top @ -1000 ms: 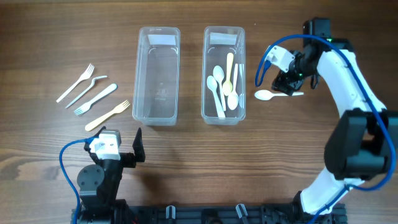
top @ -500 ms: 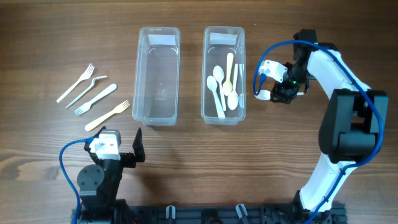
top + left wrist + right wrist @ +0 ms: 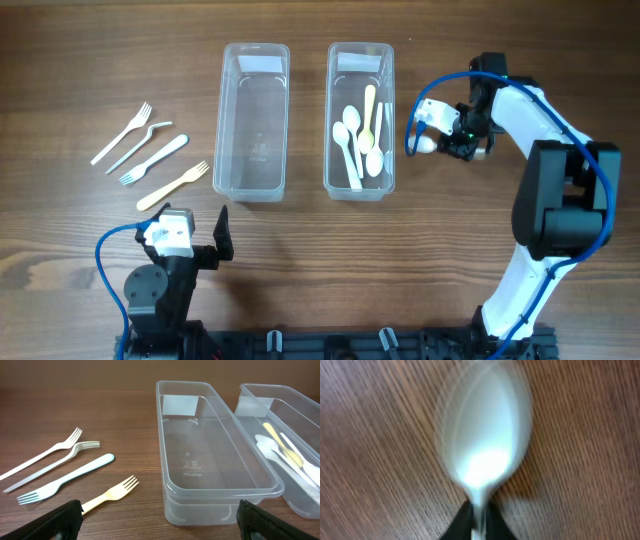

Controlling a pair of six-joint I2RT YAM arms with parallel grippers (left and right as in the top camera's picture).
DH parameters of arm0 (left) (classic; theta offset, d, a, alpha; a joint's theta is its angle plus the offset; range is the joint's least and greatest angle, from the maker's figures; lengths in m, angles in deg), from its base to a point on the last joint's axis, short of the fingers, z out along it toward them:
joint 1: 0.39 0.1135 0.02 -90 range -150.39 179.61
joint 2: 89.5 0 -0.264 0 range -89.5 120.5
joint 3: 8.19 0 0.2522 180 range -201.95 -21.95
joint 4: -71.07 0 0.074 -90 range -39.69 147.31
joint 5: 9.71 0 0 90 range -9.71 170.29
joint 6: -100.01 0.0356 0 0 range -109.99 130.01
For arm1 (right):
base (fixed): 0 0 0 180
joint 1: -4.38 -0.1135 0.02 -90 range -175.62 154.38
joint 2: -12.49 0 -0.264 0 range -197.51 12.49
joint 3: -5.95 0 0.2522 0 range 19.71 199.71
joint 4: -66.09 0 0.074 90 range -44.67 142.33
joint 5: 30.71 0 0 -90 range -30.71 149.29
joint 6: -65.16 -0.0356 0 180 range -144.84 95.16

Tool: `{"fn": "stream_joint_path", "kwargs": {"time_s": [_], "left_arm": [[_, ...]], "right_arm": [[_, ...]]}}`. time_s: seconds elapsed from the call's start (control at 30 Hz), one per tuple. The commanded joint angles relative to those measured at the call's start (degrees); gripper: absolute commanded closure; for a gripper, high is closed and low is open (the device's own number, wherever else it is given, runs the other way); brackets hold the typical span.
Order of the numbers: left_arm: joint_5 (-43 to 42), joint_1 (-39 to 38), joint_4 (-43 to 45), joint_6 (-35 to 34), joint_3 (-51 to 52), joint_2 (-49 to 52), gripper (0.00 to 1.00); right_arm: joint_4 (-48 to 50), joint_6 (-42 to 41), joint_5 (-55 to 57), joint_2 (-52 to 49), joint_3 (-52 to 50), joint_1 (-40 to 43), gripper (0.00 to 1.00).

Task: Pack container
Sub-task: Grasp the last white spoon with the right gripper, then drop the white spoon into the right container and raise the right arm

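- Grips white spoon [image 3: 482,455] at the neck in right gripper [image 3: 477,525], jaws nearly closed.
- Sits just right of spoon container [image 3: 359,194], bowl toward it, long axis left-right.
- Shows left gripper [image 3: 160,517] spread wide, empty, well apart.

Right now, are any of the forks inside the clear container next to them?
No, that container holds nothing, and all four forks lie on the table beside it.

Right arm [image 3: 535,110]: white shells, black joints, blue cable [image 3: 432,84] alongside. Left arm [image 3: 165,285]: black body, white wrist block [image 3: 168,232], blue cable loop [image 3: 98,262], black gripper fingers [image 3: 60,520].
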Motion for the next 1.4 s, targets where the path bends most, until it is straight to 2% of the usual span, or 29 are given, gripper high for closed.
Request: {"fn": "stream_joint_path", "kwargs": {"time_s": [0.0,0.17,0.27,0.43,0.5,0.53,0.57,0.7,0.9,1.0,1.07,1.1,1.13,1.23,1.37], "left_arm": [[-0.9,-0.2,0.2,1.1,0.3,-0.4,0.0],[-0.9,-0.2,0.2,1.1,0.3,-0.4,0.0],[-0.9,-0.2,0.2,1.1,0.3,-0.4,0.0],[-0.9,-0.2,0.2,1.1,0.3,-0.4,0.0],[-0.9,-0.2,0.2,1.1,0.3,-0.4,0.0],[-0.9,-0.2,0.2,1.1,0.3,-0.4,0.0],[-0.9,-0.2,0.2,1.1,0.3,-0.4,0.0],[-0.9,-0.2,0.2,1.1,0.3,-0.4,0.0],[-0.9,-0.2,0.2,1.1,0.3,-0.4,0.0],[-0.9,-0.2,0.2,1.1,0.3,-0.4,0.0],[-0.9,-0.2,0.2,1.1,0.3,-0.4,0.0],[-0.9,-0.2,0.2,1.1,0.3,-0.4,0.0],[-0.9,-0.2,0.2,1.1,0.3,-0.4,0.0],[-0.9,-0.2,0.2,1.1,0.3,-0.4,0.0],[-0.9,-0.2,0.2,1.1,0.3,-0.4,0.0]], "right_arm": [[0.5,-1.9,4.5,-2.8,-1.5,0.0,0.96],[1.9,-6.5,4.7,0.2,1.8,0.0,0.96],[3.0,-12.7,5.9,4.4,7.8,0.0,0.96],[3.4,-34.5,-0.7,13.1,16.7,-0.6,0.96],[4.2,-42.6,-7.6,16.1,16.8,-1.1,0.95],[4.5,-50.3,-14.9,17.2,16.8,-1.6,0.96],[4.5,-54.7,-18.6,17.2,16.8,-2.1,0.96],[4.7,-69.0,-21.6,15.5,15.1,-5.3,0.96],[4.9,-75.7,-16.2,10.0,11.8,-12.6,0.96],[4.9,-75.8,-15.5,6.9,11.7,-15.2,0.95],[5.0,-75.8,-15.5,6.2,11.7,-15.8,0.3],[5.3,-75.7,-15.5,6.2,11.7,-15.8,0.26],[5.7,-74.9,-15.4,6.9,12.3,-15.4,0.18],[5.9,-75.2,-14.9,9.0,15.6,-12.2,0.0],[5.8,-76.7,-9.9,12.8,18.7,-3.7,0.01]]}}
